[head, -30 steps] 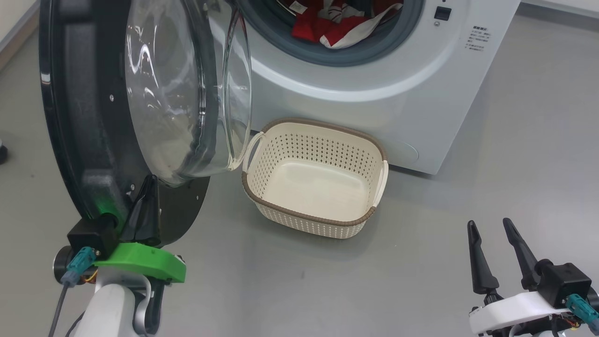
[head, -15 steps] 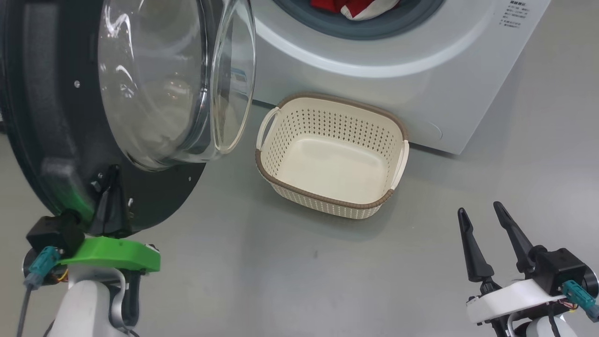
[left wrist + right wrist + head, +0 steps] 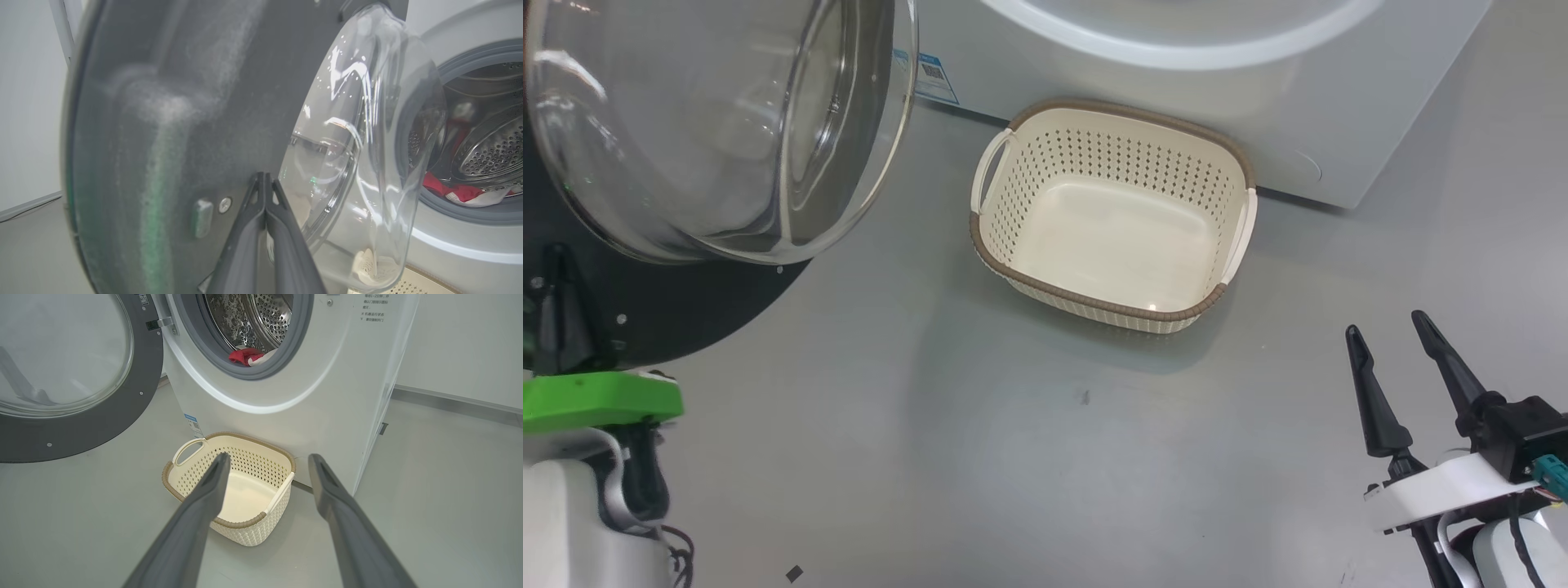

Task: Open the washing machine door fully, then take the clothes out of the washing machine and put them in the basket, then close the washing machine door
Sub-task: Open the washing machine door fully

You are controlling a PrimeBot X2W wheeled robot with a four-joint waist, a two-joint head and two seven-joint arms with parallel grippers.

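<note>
Door-opening is looking like the step in hand. The washing machine door (image 3: 711,147) is standing swung out at the left of the scene, with its inner face turned toward the robot. The left gripper (image 3: 264,179) is lying against that dark inner face, just beside the glass bowl (image 3: 359,143). Its 2 fingers are pressing flat together with nothing between them. I am reading this as a blunt pushing tool rather than a grasp, since a closed pair is giving 1 firm point to press the panel outward.

The right gripper (image 3: 1387,322) is hanging low at the near right, well apart from everything, its jaws spread wide and empty. It is probably being kept there so that it is not crossing the door's swing and is ready for the garments.

The basket (image 3: 1111,310) is sitting empty on the grey floor (image 3: 1013,457), just in front of the washing machine (image 3: 327,396) and below its opening. Placed there, it is asking only a short carry and drop for each garment.

The clothes (image 3: 245,356) are lying inside the steel drum (image 3: 253,314), at its bottom and close to the grey gasket (image 3: 304,335). They are showing as a crumpled red heap with white trim, and they are looking soft and limp. In the left wrist view a white edge is draping toward the gasket lip. Any lettering is too small to tell.
</note>
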